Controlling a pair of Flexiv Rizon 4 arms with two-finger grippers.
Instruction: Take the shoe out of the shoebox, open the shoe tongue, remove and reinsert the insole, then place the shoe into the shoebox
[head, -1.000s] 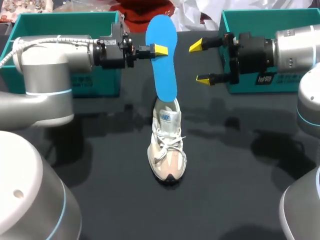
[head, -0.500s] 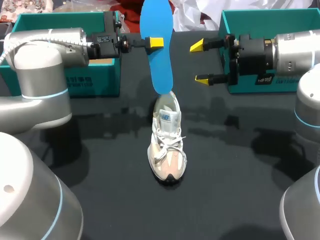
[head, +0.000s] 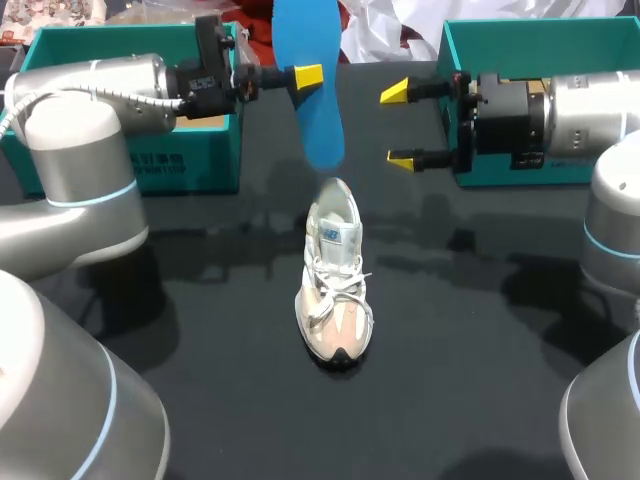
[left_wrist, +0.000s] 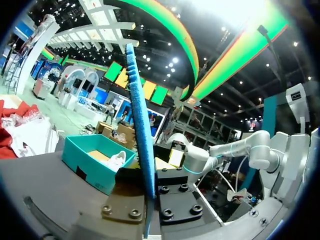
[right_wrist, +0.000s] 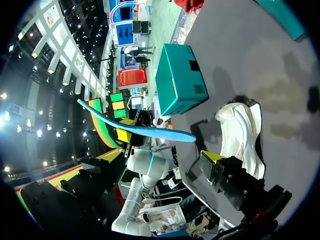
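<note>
Black table (head: 200, 350), matte surface, soft shadows across it

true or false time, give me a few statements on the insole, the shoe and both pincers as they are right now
1. The left pincer is shut on the flat blue foam insole. True.
2. The insole's lower end is tucked inside the beige and white laced sneaker. False: the insole hangs in the air above the sneaker's heel opening, clear of it.
3. The right pincer is open and holds nothing. True.
4. The sneaker lies on its side inside a teal shoebox. False: it stands upright on the black table, outside any box.
</note>
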